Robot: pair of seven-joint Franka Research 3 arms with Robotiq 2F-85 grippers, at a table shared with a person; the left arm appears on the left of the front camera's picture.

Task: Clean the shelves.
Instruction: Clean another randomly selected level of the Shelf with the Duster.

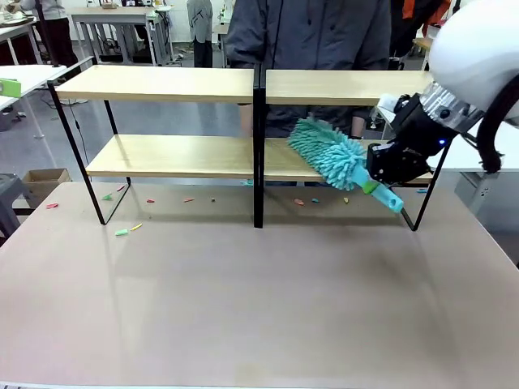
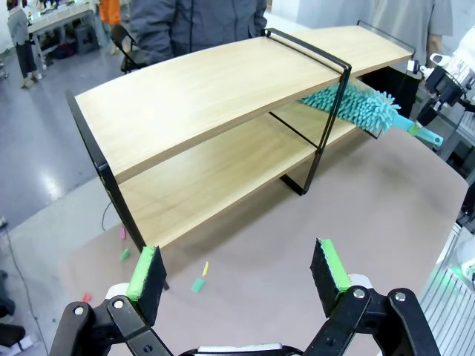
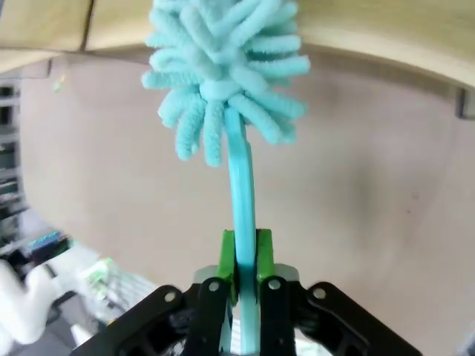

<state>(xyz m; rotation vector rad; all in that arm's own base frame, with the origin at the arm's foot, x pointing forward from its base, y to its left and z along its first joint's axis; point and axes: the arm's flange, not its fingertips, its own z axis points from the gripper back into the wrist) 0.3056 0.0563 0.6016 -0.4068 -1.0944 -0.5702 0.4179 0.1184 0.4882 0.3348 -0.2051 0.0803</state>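
The shelves (image 1: 170, 83) are a two-tier rack of light wooden boards on a black frame, standing at the far side of the table; the left wrist view shows the shelves (image 2: 223, 89) from the side. A teal fluffy duster (image 1: 328, 152) lies with its head on the lower board, right of the black centre post (image 1: 259, 146). My right gripper (image 1: 381, 174) is shut on the duster's teal handle (image 3: 243, 200), with the duster's head (image 3: 223, 67) reaching under the upper board. My left gripper (image 2: 241, 274) is open above the table's left end with nothing between its green pads (image 2: 146, 271).
Small coloured scraps (image 1: 122, 232) lie on the grey-brown tabletop (image 1: 259, 300) under and before the rack. A person in a dark jacket (image 1: 308, 32) stands behind the shelves. A cardboard box (image 1: 40, 182) sits on the floor at the left.
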